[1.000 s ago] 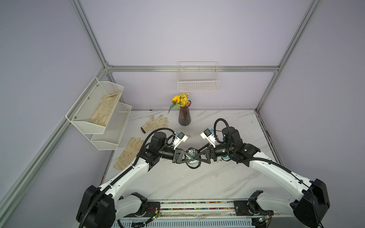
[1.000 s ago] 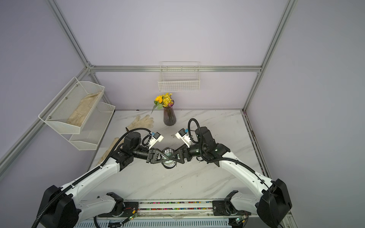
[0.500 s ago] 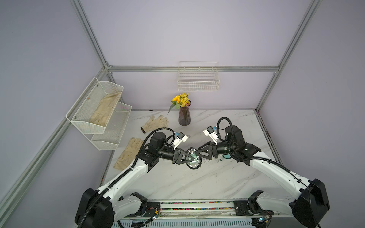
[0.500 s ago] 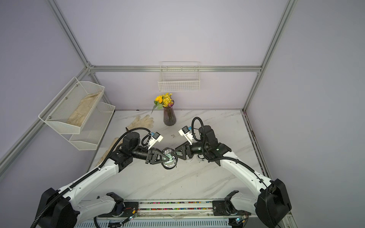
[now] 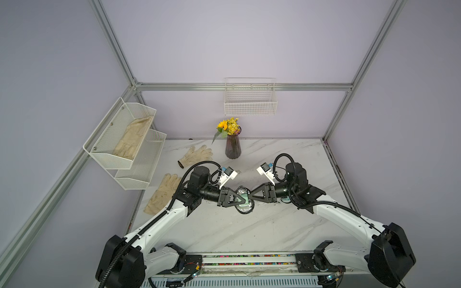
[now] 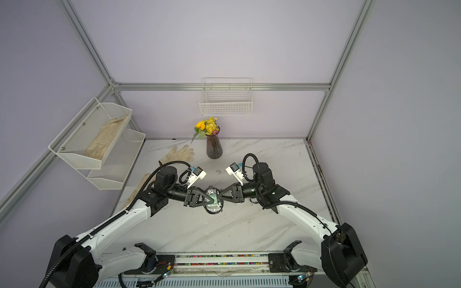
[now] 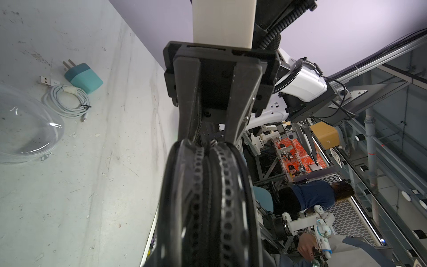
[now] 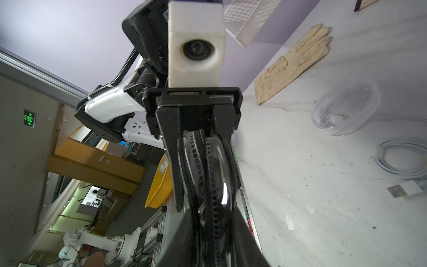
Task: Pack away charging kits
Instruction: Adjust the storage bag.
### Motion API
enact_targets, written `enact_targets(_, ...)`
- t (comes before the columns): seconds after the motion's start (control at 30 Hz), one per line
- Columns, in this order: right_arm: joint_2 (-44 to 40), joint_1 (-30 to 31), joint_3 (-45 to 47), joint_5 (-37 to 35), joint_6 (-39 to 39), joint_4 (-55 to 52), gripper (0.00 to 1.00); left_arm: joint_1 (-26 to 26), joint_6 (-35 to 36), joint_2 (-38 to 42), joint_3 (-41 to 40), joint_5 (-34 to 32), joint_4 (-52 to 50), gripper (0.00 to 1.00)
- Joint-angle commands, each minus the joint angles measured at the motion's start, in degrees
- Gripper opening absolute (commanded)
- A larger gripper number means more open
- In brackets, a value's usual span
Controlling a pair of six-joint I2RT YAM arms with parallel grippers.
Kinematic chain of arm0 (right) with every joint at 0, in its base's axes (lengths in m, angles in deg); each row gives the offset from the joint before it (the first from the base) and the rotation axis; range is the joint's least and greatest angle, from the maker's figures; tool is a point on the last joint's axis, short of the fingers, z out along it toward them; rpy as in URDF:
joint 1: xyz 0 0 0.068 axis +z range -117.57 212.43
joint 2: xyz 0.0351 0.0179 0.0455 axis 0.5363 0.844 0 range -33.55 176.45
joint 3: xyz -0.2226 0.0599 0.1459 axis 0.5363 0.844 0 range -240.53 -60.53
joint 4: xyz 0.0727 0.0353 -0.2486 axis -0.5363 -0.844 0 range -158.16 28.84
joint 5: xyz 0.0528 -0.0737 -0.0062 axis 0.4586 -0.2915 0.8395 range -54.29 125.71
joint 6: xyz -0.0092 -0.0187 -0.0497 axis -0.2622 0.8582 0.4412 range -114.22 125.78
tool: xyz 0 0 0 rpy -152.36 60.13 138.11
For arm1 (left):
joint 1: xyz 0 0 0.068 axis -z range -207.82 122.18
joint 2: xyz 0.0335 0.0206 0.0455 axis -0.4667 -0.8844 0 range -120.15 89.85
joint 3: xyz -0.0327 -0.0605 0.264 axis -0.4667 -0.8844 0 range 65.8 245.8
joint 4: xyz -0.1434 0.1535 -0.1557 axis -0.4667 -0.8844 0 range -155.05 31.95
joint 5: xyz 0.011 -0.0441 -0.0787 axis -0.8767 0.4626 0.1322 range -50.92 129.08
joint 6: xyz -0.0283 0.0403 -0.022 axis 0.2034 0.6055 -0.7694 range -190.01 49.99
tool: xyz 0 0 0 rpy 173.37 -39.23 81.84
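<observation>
The left claw point(image 5: 241, 199) grips the black-rimmed case point(image 5: 244, 209) over the middle of the table point(image 5: 274, 224). The right claw point(image 5: 250, 197) pinches the case's right edge.

The case point(image 5: 244, 207) hangs between left end effector point(image 5: 240, 199) and right end effector point(image 5: 251, 197); vase point(image 5: 232, 149) stands behind them on the worktop point(image 5: 249, 232).

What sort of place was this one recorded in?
Most likely a robotics lab: a marble-look table inside an aluminium-framed booth, with another robot rig and a person visible beyond it in the left wrist view.
</observation>
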Motion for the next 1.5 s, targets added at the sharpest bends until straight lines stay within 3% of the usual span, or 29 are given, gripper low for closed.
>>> enact_targets(0.0, 0.60, 1.28, 0.77, 2.10, -2.82, 5.69, 0.00, 0.64, 2.49, -1.16, 6.68, 0.86, 3.76, 0.05)
enact_targets(0.1, 0.09, 1.27, 1.40, 1.41, -3.93, 6.55, 0.00, 0.64, 2.52, -1.56, 6.66, 0.80, 3.89, 0.07)
enact_targets(0.13, -0.09, 1.28, 1.71, 1.00, -4.30, 7.00, 0.00, 0.52, 2.49, -1.63, 6.57, 0.56, 3.79, 0.12)
enact_targets(0.3, -1.77, 1.23, 5.50, -3.82, -14.19, 19.41, 0.00, 0.45, -2.45, -0.21, 3.77, -4.04, 7.71, 0.67)
enact_targets(0.37, -2.25, 1.29, 8.22, -7.38, -22.07, 29.90, 0.00, 0.48, -10.70, 0.59, -0.18, -7.91, 17.76, 0.82)
enact_targets(0.43, -2.49, 1.40, 10.18, -11.13, -27.24, 37.15, 0.00, 0.93, -20.60, 0.83, -5.11, -12.87, 30.65, 0.86)
enact_targets(0.57, -3.65, 2.23, 11.84, -17.96, -30.26, 42.15, 0.00, 3.36, -30.73, 0.31, -11.56, -24.19, 46.74, 0.87)
enact_targets(0.73, -5.07, 2.51, 12.84, -23.21, -31.05, 42.82, 0.00, 8.57, -30.91, -1.78, -10.81, -30.12, 48.05, 0.85)
enact_targets(0.93, -5.65, 2.59, 13.17, -24.86, -30.61, 40.85, 0.00, 8.94, -35.30, -2.10, -14.11, -36.33, 55.49, 0.76)
enact_targets(1.03, -5.55, 2.59, 13.28, -25.51, -30.88, 40.68, 0.00, 8.99, -36.00, -2.05, -14.48, -37.43, 56.15, 0.69)
enact_targets(1.17, -5.06, 2.68, 13.33, -25.71, -31.27, 40.99, 0.00, 8.99, -36.93, -2.00, -14.26, -38.54, 55.85, 0.48)
enact_targets(1.23, -4.84, 2.68, 12.90, -25.61, -30.90, 40.13, 0.00, 9.03, -36.95, -1.76, -14.31, -38.84, 56.19, 0.44)
enact_targets(1.33, -4.75, 2.85, 12.33, -25.23, -30.72, 39.56, 0.00, 8.99, -35.71, -0.95, -13.57, -39.05, 53.57, 0.30)
enact_targets(1.4, -5.03, 2.85, 11.01, -24.20, -29.28, 36.52, 0.00, 8.96, -35.69, -0.22, -13.82, -39.78, 52.64, 0.28)
enact_targets(1.47, -6.95, 2.88, 9.17, -24.08, -25.61, 30.08, 0.17, 8.71, -36.74, 0.83, -14.55, -41.11, 51.70, 0.23)
